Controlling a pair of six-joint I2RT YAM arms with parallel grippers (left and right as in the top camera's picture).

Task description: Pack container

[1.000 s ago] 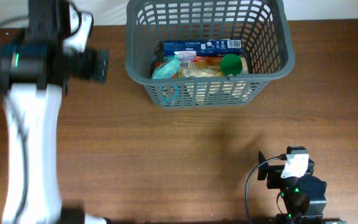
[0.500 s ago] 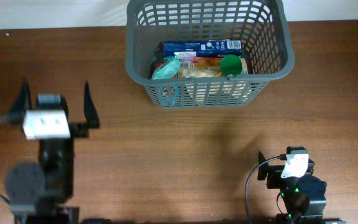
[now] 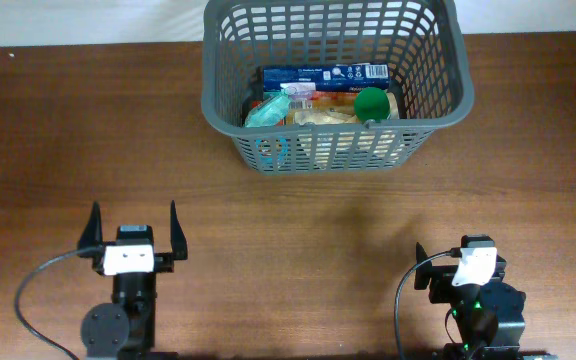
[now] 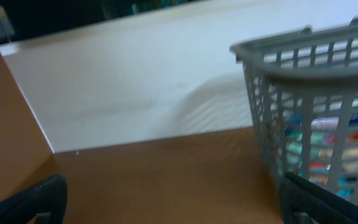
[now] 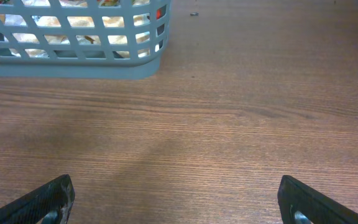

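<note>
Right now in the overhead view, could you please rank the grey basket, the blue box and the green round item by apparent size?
Largest: grey basket
Then: blue box
Smallest: green round item

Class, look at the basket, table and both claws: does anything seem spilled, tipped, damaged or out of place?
Nothing stands out. The grey basket stands upright on the table, groceries inside; nothing spilled around it. The left claw and right claw are open and empty.
</note>
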